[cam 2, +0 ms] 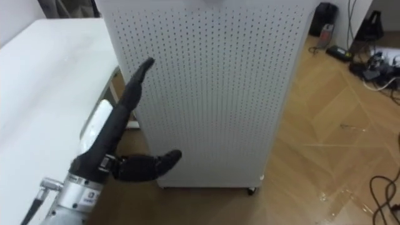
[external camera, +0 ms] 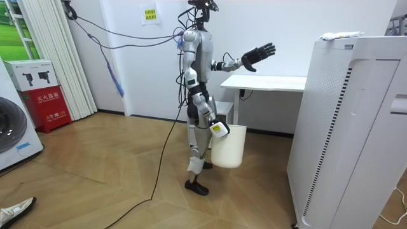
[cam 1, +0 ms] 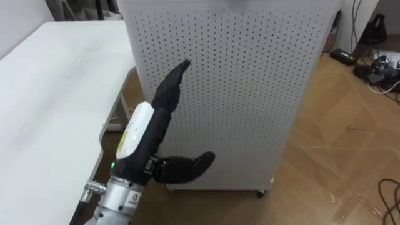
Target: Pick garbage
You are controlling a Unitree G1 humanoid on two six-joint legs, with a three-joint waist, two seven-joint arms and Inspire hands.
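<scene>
Fingers (cam 1: 177, 75) of left hand (cam 1: 165, 97) were straight, spread, empty, facing the cabinet (cam 1: 250, 94); right hand (external camera: 218, 129) held the bin (external camera: 230, 149) by its rim. Likely garbage, a white wad (external camera: 340, 36), sat atop the cabinet. We feared a blind high reach knocking it off.

We count 1 tall white perforated metal cabinet (cam 1: 231, 94), 1 white rectangular table (cam 1: 50, 94), 1 white plastic bin (external camera: 230, 147), 1 red cardboard box (external camera: 49, 105) w/ 1 white cardboard box (external camera: 28, 73) on top, 1 white front-load washer (external camera: 13, 133), 1 pale shoe (external camera: 16, 207), 1 yellow wall sign (external camera: 150, 14).
</scene>
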